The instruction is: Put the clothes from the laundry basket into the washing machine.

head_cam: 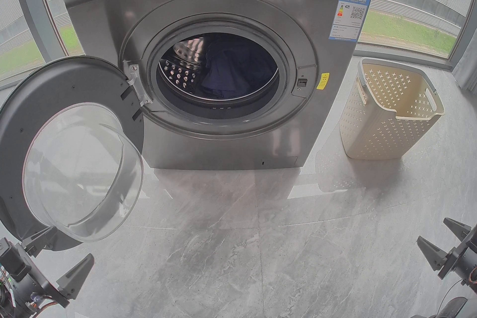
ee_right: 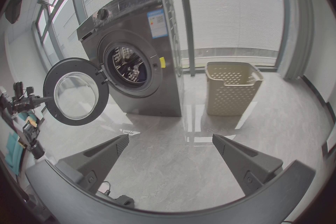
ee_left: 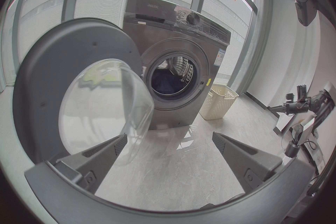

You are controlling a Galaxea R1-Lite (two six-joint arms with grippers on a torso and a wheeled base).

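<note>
A grey front-loading washing machine (head_cam: 218, 60) stands ahead with its round door (head_cam: 69, 150) swung wide to the left. Dark blue clothes (head_cam: 236, 68) lie inside the drum. A cream perforated laundry basket (head_cam: 387, 110) sits on the floor to the machine's right, and its inside looks empty. My left gripper (head_cam: 59, 259) hangs open low at the left, just below the door's edge, holding nothing. My right gripper (head_cam: 444, 242) is open low at the right, well short of the basket. The left wrist view has the machine (ee_left: 175, 70) and basket (ee_left: 218, 100); the right wrist view has the machine (ee_right: 134, 60) and basket (ee_right: 232, 90).
Glossy grey floor tiles (head_cam: 258, 244) spread between me and the machine. Large windows stand behind the machine and basket. The open door (ee_left: 80, 88) juts out close to my left gripper. My other arm and head camera show off to one side in each wrist view.
</note>
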